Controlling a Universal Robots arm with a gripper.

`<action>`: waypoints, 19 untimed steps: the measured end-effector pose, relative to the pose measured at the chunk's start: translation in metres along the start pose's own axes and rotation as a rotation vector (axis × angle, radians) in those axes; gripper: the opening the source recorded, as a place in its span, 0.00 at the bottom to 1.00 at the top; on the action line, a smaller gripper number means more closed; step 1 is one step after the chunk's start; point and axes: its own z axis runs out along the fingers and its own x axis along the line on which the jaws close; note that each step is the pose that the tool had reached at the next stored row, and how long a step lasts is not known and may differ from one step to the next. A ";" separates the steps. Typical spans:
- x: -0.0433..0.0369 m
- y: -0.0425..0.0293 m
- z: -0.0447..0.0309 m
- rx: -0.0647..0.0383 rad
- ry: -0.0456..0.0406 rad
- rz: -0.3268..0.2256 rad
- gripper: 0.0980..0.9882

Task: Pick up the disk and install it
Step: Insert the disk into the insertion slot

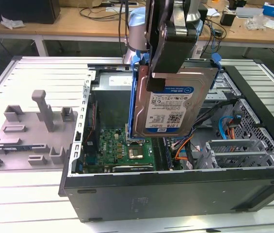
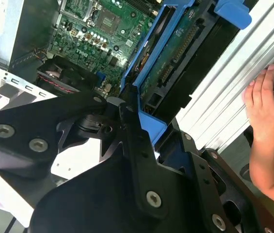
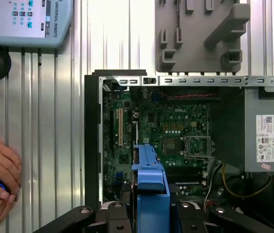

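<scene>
While the gripper point(image 1: 162, 73) clamps tight on its upper end, the disk point(image 1: 173, 109) hangs upright beneath it, label toward the exterior view; both hover over the motherboard point(image 1: 122, 141) in the open computer case point(image 1: 175, 191).

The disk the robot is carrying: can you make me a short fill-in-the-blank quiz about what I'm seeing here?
1. The gripper is ____ on the disk, holding it over the open computer case.
2. The bracket around the disk is ____.
3. The motherboard inside the computer case is ____.
Missing words: shut; blue; green.
</scene>
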 end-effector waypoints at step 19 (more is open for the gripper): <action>-0.0131 -0.0304 -0.0006 0.000 0.0015 0.000 0.30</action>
